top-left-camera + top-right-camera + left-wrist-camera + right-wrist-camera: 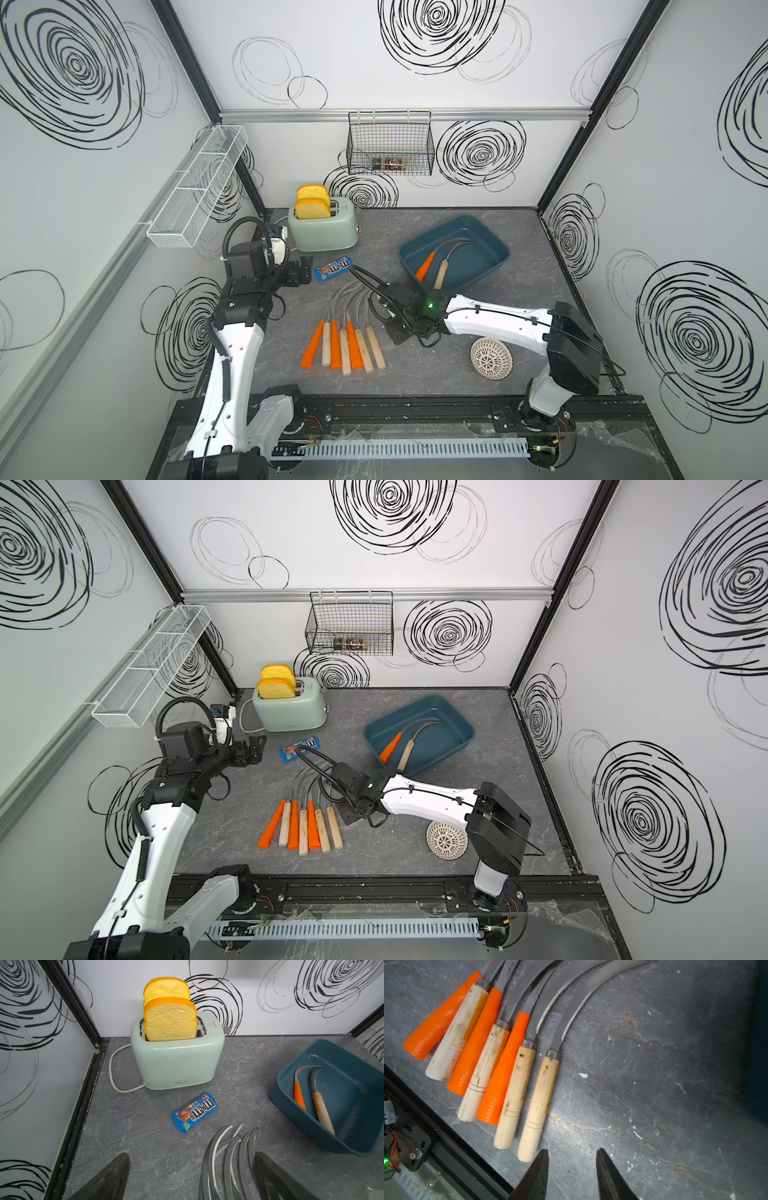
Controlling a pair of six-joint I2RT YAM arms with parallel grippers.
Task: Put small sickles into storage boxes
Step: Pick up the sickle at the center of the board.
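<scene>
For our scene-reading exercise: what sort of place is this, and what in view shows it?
Probably a robot test cell dressed as a kitchen counter, not a real home: swirl-printed panel walls in a black frame, a left arm and right arm mounted on a front rail, and a toaster.

"What lies on the grey tabletop (654,1084)?"
"Seven sickles (506,1068) side by side, orange and wooden handles toward the near rail (446,1138); right gripper (572,1150) hovers parted, empty, beside the rightmost wooden handle (537,1105)."
</scene>
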